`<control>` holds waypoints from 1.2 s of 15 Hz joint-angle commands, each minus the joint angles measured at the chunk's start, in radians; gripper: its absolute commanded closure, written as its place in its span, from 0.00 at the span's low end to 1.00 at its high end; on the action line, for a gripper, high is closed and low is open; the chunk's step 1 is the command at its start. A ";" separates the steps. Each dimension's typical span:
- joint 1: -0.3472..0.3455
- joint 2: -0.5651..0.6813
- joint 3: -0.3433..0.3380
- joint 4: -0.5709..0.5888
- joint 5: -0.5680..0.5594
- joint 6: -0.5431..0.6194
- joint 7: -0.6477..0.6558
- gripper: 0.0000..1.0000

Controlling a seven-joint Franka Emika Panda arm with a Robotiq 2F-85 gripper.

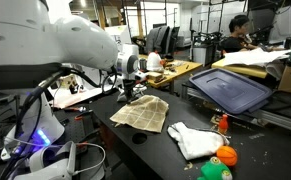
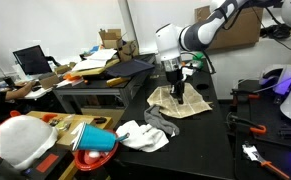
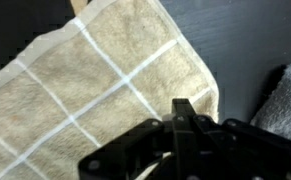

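Even overhead light fills both exterior views; a purple-blue glow (image 1: 33, 138) burns at lower left (overexposed). The wrist view is soft, its towel (image 3: 105, 90) blurred, the black tabletop (image 3: 260, 30) swallowing shadows.

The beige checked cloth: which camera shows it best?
The wrist view: the cloth fills the picture, white grid lines and hemmed edge clear, the shut gripper at its edge. Both exterior views show it small, lying on the dark table, beneath the gripper.
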 commanded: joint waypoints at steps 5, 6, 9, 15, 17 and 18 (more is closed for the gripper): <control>0.019 0.059 -0.031 0.226 -0.014 0.037 0.030 1.00; 0.033 0.051 -0.043 0.265 -0.019 0.039 0.028 1.00; 0.073 0.030 -0.083 0.360 -0.037 0.059 0.037 1.00; 0.160 -0.015 -0.145 0.481 -0.074 0.070 0.049 1.00; 0.183 -0.033 -0.162 0.503 -0.084 0.068 0.049 1.00; 0.195 -0.043 -0.171 0.514 -0.091 0.067 0.049 1.00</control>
